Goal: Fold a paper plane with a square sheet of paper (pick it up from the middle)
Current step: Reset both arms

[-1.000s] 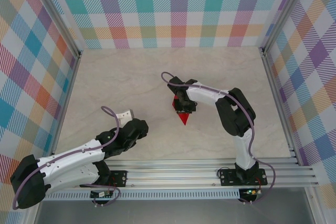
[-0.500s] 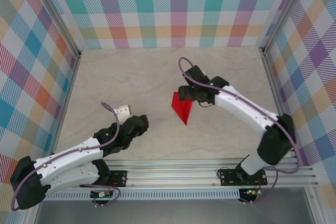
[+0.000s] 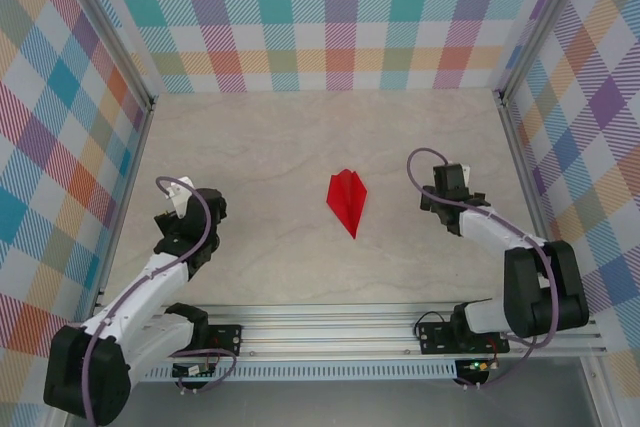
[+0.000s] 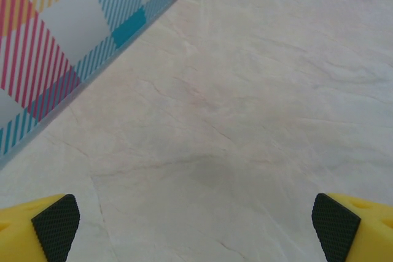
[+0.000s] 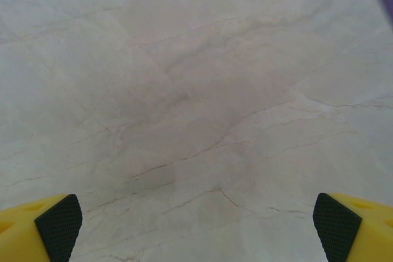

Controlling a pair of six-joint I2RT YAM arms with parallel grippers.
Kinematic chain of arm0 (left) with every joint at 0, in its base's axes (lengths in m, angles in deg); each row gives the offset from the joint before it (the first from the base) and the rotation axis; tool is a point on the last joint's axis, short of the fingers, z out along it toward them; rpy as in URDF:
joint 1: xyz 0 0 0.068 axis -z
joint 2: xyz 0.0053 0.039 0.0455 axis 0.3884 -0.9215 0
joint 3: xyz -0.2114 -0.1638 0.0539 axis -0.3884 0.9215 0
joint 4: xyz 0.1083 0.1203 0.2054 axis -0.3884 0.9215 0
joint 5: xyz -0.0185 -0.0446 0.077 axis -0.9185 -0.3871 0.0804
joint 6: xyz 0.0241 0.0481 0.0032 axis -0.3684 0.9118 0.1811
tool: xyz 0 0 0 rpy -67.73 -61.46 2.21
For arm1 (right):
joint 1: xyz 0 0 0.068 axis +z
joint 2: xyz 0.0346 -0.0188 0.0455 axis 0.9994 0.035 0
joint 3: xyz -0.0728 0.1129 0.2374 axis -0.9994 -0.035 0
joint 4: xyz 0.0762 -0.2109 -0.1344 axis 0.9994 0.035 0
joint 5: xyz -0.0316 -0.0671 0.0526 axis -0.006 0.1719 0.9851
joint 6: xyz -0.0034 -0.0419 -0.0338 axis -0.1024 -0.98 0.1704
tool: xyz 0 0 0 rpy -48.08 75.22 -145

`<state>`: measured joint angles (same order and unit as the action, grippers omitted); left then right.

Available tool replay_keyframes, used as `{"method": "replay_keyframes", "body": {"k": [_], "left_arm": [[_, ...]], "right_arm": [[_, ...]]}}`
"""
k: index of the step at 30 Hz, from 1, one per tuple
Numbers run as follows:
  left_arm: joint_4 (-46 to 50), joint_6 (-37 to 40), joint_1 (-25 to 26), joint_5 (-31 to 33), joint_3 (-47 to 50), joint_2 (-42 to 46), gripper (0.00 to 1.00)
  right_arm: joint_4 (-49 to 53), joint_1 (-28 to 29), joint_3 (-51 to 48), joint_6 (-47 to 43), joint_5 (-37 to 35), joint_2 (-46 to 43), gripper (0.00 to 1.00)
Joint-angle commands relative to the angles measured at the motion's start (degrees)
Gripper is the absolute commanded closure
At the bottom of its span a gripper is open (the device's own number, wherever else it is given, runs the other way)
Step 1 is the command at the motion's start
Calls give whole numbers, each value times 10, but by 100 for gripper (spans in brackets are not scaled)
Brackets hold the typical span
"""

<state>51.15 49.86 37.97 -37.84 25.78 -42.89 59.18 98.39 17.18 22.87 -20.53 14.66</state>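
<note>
The red paper plane (image 3: 347, 199) lies flat in the middle of the table, a narrow dart with a centre crease and its point towards the near edge. Nothing touches it. My left gripper (image 3: 181, 203) sits well to its left, near the left wall. My right gripper (image 3: 449, 179) sits to its right. In both wrist views the yellow fingers with black pads (image 4: 56, 225) (image 5: 59, 221) stand far apart at the bottom corners, open, with bare marble tabletop between them.
Checked walls (image 3: 60, 137) close the table on the left, back and right. An aluminium rail (image 3: 340, 332) with the arm bases runs along the near edge. The left wall's foot (image 4: 92, 72) passes close by the left gripper.
The right gripper let go of the red plane and drew back to the right. The left arm swung away to the left wall. Both grippers opened wide. The plane now lies alone.
</note>
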Motion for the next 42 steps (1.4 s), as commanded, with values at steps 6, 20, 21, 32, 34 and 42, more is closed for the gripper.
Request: {"method": "replay_keyframes", "body": {"k": [6, 20, 21, 32, 34, 42], "left_arm": [[-335, 138, -45, -123, 59, -151, 0], [-569, 171, -102, -270, 44, -354, 0], [-551, 170, -103, -270, 41, -348, 0], [-562, 174, -91, -242, 44, -350, 0], [-562, 173, -91, -241, 44, -350, 0], [-562, 174, -91, -242, 44, -350, 0]], "right_arm": [[-305, -17, -57, -108, 182, 26, 0], [-517, -119, -139, -98, 348, 64, 0], [-520, -114, -121, -108, 365, 93, 0], [-499, -99, -117, -92, 271, 87, 0], [-498, -99, -117, -92, 272, 87, 0], [-485, -99, -109, -99, 290, 87, 0]]}}
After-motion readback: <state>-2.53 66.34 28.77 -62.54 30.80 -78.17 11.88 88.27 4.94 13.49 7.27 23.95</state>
